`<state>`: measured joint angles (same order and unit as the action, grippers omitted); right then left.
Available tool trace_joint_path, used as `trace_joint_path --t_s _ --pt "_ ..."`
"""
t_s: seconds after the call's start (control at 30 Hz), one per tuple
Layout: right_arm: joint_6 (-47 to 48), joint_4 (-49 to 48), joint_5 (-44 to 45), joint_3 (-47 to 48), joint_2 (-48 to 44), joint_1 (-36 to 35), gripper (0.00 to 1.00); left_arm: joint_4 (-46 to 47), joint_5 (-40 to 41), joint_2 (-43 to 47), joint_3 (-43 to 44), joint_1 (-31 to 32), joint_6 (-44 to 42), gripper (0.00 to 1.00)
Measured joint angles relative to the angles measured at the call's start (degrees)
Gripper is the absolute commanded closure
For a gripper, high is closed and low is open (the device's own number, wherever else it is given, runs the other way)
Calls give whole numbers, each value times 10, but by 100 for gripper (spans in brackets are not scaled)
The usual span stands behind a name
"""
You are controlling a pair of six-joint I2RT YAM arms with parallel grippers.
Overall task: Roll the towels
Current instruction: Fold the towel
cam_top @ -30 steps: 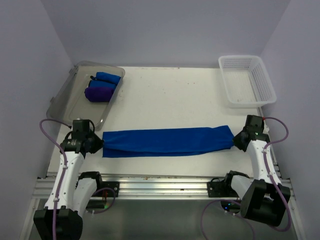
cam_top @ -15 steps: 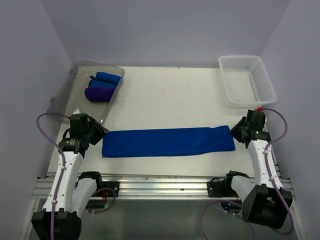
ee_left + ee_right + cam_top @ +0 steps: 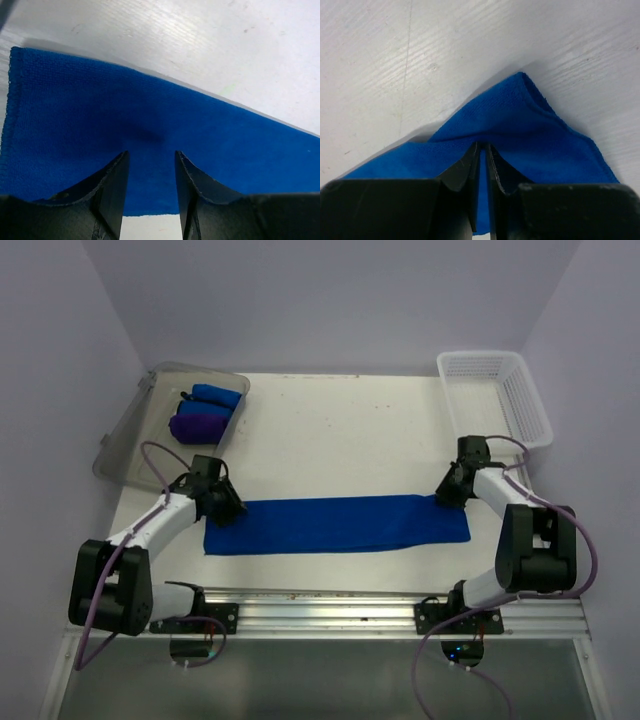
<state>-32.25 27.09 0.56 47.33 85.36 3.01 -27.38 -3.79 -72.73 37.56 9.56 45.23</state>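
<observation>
- The metal rail (image 3: 330,605) with both arm bases runs along the near edge of the table (image 3: 340,430).
- Just beyond it, a royal blue spread towel (image 3: 335,524) lies flat in a long strip, left to right across the near half of the table.
- The left gripper (image 3: 228,512) is at the far left corner of that strip. In the wrist view its jaws stand apart over the cloth (image 3: 75,110), with a clear gap between them. A small dark pucker in the weave sits just ahead of the gap (image 3: 150,157). Nothing is clamped in it.
- The right gripper (image 3: 447,495) is on the far edge of the strip, close to its right end. In its wrist view the jaws are drawn almost together (image 3: 483,147), with a thin sliver of blue between them. The cloth (image 3: 520,125) is not drawn up towards the tips, so it is not pinching a fold of the spread towel.
- Farther back on the left, a clear grey tray (image 3: 130,435) sits at the table's corner, tilted against the wall side.
- In the tray, rolled blue towels (image 3: 217,395) lie at the far end, and a purple towel (image 3: 197,427), also rolled, lies touching them on the near side.
- At the far right corner stands a white mesh basket (image 3: 525,405).
</observation>
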Motion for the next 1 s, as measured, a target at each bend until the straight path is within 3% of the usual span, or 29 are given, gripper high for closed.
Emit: trace_joint_path --t_s 0.2,0.47,0.83,0.9,1.0 --pt "4 -1 16 9 14 12 83 14 14 -23 -27 -1 2 55" --pt "5 -4 44 11 -48 20 58 25 17 -13 -37 -1 3 55" --pt "19 0 73 71 46 30 57 25 17 -13 -37 -2 2 55" --pt "19 1 75 77 57 30 59 25 17 -13 -37 -2 2 55" --pt "19 0 81 85 74 30 71 25 17 -13 -37 -2 2 55"
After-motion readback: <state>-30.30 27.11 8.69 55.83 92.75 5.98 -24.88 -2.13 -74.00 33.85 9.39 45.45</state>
